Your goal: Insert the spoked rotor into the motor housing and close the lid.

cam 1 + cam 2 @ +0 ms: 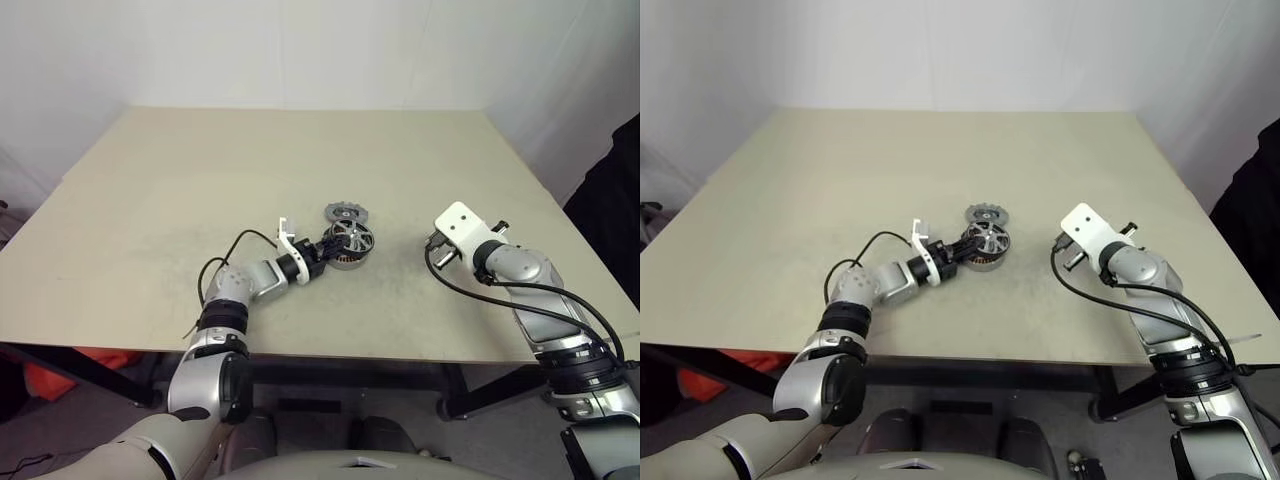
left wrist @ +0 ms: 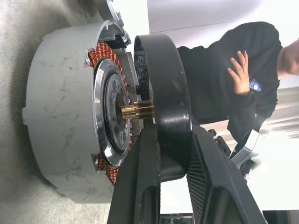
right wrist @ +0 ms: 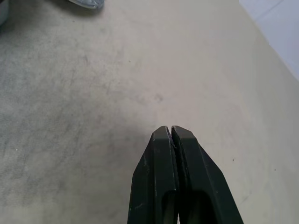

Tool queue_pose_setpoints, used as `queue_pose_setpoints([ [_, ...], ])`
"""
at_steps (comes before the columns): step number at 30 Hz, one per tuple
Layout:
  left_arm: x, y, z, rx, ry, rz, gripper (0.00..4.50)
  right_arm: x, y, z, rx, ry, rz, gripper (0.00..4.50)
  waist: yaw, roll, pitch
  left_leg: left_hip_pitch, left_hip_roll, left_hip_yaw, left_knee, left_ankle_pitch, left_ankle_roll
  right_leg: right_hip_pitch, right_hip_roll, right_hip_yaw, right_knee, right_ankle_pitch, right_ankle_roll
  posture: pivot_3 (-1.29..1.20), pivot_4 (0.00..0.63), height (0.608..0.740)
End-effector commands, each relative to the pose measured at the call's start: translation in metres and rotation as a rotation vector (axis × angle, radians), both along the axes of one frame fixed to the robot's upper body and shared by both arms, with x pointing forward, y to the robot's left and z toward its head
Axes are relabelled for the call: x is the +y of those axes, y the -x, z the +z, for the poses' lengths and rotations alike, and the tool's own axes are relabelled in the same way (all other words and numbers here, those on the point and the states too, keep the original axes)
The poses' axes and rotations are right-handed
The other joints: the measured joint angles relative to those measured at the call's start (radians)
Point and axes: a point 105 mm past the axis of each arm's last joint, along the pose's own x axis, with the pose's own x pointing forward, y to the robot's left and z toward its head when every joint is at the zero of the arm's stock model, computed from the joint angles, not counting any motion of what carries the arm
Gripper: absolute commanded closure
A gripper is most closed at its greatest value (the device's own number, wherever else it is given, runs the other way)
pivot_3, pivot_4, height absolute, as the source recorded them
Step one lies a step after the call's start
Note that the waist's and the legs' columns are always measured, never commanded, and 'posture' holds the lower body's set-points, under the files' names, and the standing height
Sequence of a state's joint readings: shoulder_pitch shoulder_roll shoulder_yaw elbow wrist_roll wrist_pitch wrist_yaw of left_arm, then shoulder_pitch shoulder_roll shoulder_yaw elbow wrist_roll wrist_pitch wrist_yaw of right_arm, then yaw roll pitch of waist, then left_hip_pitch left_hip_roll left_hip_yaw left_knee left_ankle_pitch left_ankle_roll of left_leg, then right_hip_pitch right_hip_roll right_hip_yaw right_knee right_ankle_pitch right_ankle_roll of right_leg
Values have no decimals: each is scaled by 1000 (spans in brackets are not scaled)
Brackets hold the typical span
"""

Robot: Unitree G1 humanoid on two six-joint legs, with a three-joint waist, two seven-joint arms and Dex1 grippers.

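My left gripper (image 2: 170, 140) is shut on the thick black rim of the spoked rotor (image 1: 351, 238), one finger on each side. The rotor is held tilted right over the motor housing (image 1: 346, 263), a grey metal cup (image 2: 60, 116) with copper windings around a silver hub. A short brass shaft on the rotor points at the hub's centre, close to it. The lid (image 1: 343, 213), a flat grey disc with cut-outs, lies on the table just behind the housing. Off to the right, my right gripper (image 3: 172, 133) hovers shut and empty over bare tabletop.
The beige table (image 1: 200, 180) has open room all around the parts. A black cable loops from my left wrist onto the table (image 1: 225, 262). A person in dark clothes with crossed arms (image 2: 233, 84) stands beyond the table's right side.
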State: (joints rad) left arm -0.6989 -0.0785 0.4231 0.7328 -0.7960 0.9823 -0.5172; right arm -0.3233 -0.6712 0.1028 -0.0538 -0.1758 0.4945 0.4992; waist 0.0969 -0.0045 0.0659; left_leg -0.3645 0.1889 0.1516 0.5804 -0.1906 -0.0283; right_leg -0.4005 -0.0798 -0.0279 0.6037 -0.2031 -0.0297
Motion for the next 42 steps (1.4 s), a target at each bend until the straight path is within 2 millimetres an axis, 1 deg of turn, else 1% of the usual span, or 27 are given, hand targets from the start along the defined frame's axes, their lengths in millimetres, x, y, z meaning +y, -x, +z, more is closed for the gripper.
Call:
queue_pose_setpoints([
  [1, 6, -8, 12, -30, 53, 48, 4076, 4, -5, 15, -58, 20, 18, 4500, -1, 0, 0, 0, 0, 0, 0, 0, 0, 0, 0, 0, 0, 0, 0, 0, 0, 740],
  [8, 6, -9, 12, -25, 53, 50, 4076, 7, -6, 17, -67, 14, 24, 4500, -1, 0, 0, 0, 0, 0, 0, 0, 0, 0, 0, 0, 0, 0, 0, 0, 0, 740],
  [13, 7, -8, 17, -39, 86, 42, 4076, 8, -7, 16, -66, 16, 26, 4500, -1, 0, 0, 0, 0, 0, 0, 0, 0, 0, 0, 0, 0, 0, 0, 0, 0, 740],
  [16, 6, -7, 15, -33, 75, 35, 4076, 10, -7, 16, -67, 14, 29, 4500, -1, 0, 0, 0, 0, 0, 0, 0, 0, 0, 0, 0, 0, 0, 0, 0, 0, 740],
  [20, 5, -4, 7, -19, 30, 23, 4076, 9, -8, 17, -67, 16, 32, 4500, 0, 0, 0, 0, 0, 0, 0, 0, 0, 0, 0, 0, 0, 0, 0, 0, 0, 740],
  [24, 4, -1, 5, -30, 17, 9, 4076, 10, -8, 17, -66, 11, 35, 4500, 0, 0, 0, 0, 0, 0, 0, 0, 0, 0, 0, 0, 0, 0, 0, 0, 0, 740],
  [26, 3, 0, 3, -36, 0, 1, 3364, 11, -8, 18, -67, 2, 39, 4500, 0, 0, 0, 0, 0, 0, 0, 0, 0, 0, 0, 0, 0, 0, 0, 0, 0, 740],
  [27, 4, 0, 1, -26, -11, 3, 3160, 12, -9, 18, -69, 1, 41, 4500, 0, 0, 0, 0, 0, 0, 0, 0, 0, 0, 0, 0, 0, 0, 0, 0, 0, 740],
  [29, 6, -2, 1, -22, -15, 16, 2596, 11, -10, 19, -76, 6, 35, 4500, 1, 0, 0, 1, 0, 0, 0, 0, 0, 1, 0, 0, 0, 0, 0, 0, 0, 740],
  [32, 15, -6, 4, -37, -12, 44, 2596, 11, -10, 19, -79, 8, 34, 4500, 0, 0, 0, 7, 0, 0, 0, 0, 0, 6, 0, 0, 0, 0, 0, 0, 0, 740],
  [33, 19, -8, 5, -42, -15, 58, 2596, 11, -10, 19, -80, 9, 35, 4500, -1, 0, 0, 9, 0, 0, 0, 0, 0, 8, 0, 0, 0, -1, 1, 0, 0, 740],
  [34, 23, -10, 6, -48, -18, 71, 2596, 11, -11, 19, -80, 9, 36, 4500, -2, 0, 0, 11, 0, 0, 0, 0, 0, 9, 0, 0, 0, -4, 6, 0, 0, 740],
  [36, 31, -12, 9, -58, -22, 92, 2596, 13, -11, 19, -82, 8, 39, 4500, -2, 0, 0, 14, 0, 1, -1, 0, -1, 11, 0, 0, 0, -4, 7, 0, 0, 740],
  [40, 52, -17, 16, -87, -29, 155, 2596, 18, -12, 19, -83, 3, 55, 4500, -3, 0, 0, 13, 0, 1, -2, 0, -1, 10, 0, 0, 0, -4, 7, 0, 0, 740],
  [42, 60, -16, 19, -102, -36, 171, 2596, 21, -13, 19, -83, -1, 66, 4500, -4, 0, 0, 13, 0, 1, -2, 0, -1, 10, 0, 0, 0, -2, 2, 0, 0, 740],
])
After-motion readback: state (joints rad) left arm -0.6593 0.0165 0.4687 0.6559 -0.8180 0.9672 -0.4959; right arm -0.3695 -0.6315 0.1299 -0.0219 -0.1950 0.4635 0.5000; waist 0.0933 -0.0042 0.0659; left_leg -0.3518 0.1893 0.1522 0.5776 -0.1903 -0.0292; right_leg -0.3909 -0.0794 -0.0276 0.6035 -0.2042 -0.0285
